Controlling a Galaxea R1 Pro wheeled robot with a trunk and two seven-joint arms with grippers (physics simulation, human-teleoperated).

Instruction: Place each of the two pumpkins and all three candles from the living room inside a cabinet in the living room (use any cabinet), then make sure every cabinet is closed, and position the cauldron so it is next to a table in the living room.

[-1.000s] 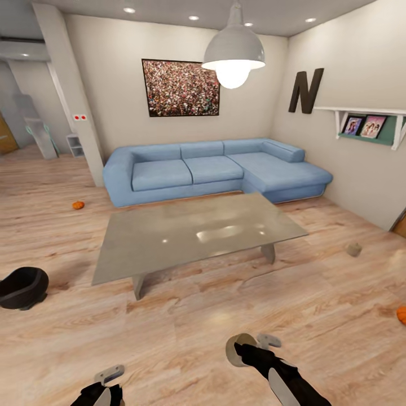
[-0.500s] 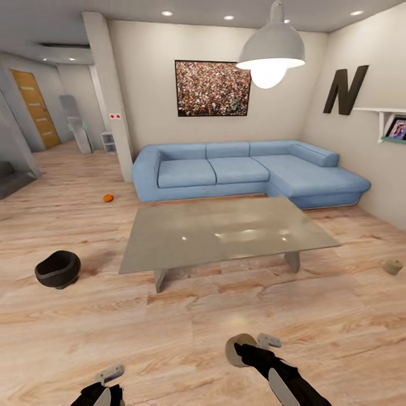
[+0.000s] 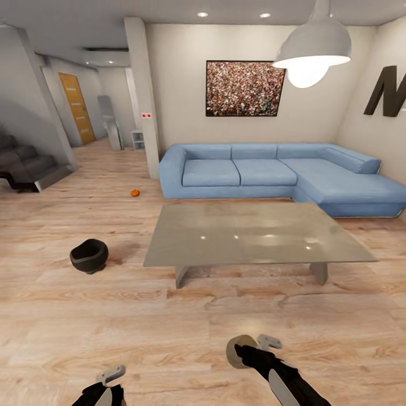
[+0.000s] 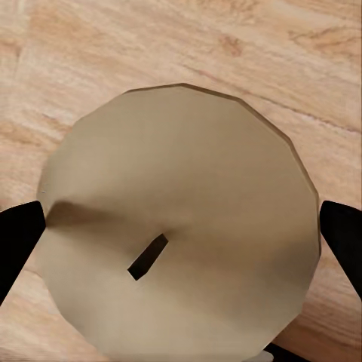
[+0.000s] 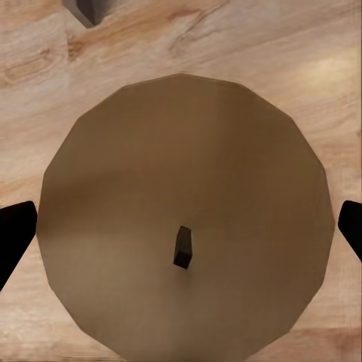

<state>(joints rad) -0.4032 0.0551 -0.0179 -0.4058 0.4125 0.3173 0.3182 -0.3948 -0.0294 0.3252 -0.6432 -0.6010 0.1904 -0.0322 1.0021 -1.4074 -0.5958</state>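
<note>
Your cauldron (image 3: 89, 255) sits on the floor (image 3: 169, 327), left of the bench (image 3: 254, 234), apart | one pumpkin (image 3: 135, 193) far left by sofa (image 3: 270, 172) | left hand (image 4: 181, 249) clamps a candle (image 4: 181, 219) | right hand (image 3: 251, 351) grips another candle (image 3: 238, 351).

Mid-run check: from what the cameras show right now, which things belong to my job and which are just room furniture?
Job things:
- candle in left gripper
- candle in right gripper
- pumpkin on the floor near the sofa's end
- cauldron on the floor, left of the table
- table

Just room furniture:
- blue sofa
- picture
- pendant lamp
- stairs
</note>
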